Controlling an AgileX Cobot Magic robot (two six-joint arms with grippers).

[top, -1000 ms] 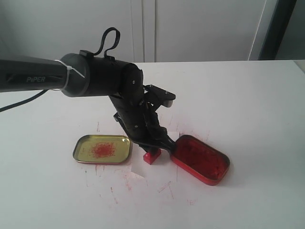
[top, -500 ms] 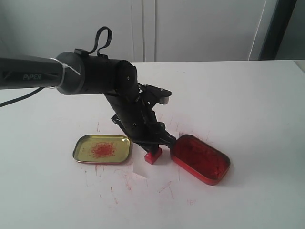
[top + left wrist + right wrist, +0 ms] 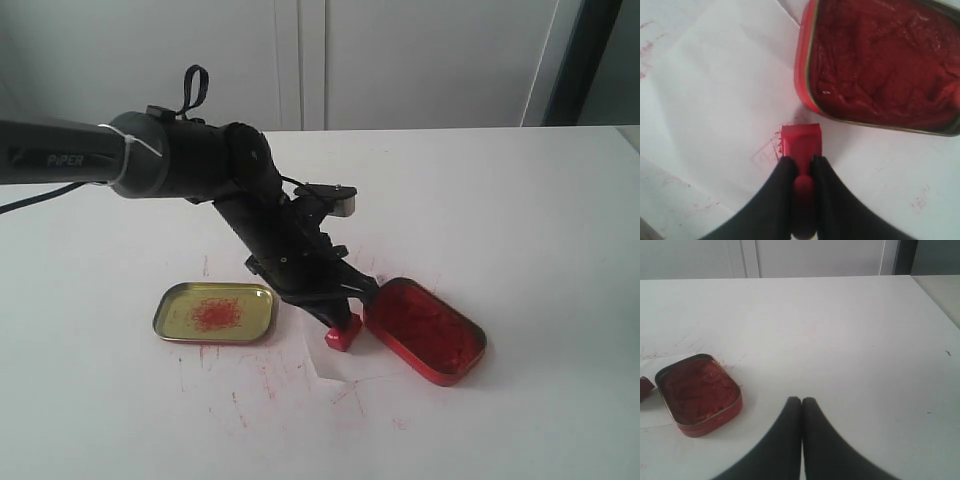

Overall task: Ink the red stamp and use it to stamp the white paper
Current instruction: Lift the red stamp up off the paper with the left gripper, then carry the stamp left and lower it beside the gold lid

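Red plastic marks the red stamp, pinched by its handle between the jaws of the left gripper. The stamp sits tilted over the white paper, just beside the red ink tin. Its base appears to touch the sheet, though contact is not certain. The right gripper hangs above the tabletop, jaws pressed together.

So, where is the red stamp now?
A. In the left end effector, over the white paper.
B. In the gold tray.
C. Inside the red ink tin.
A: the left end effector grips the red stamp over the white paper, beside the red ink tin.
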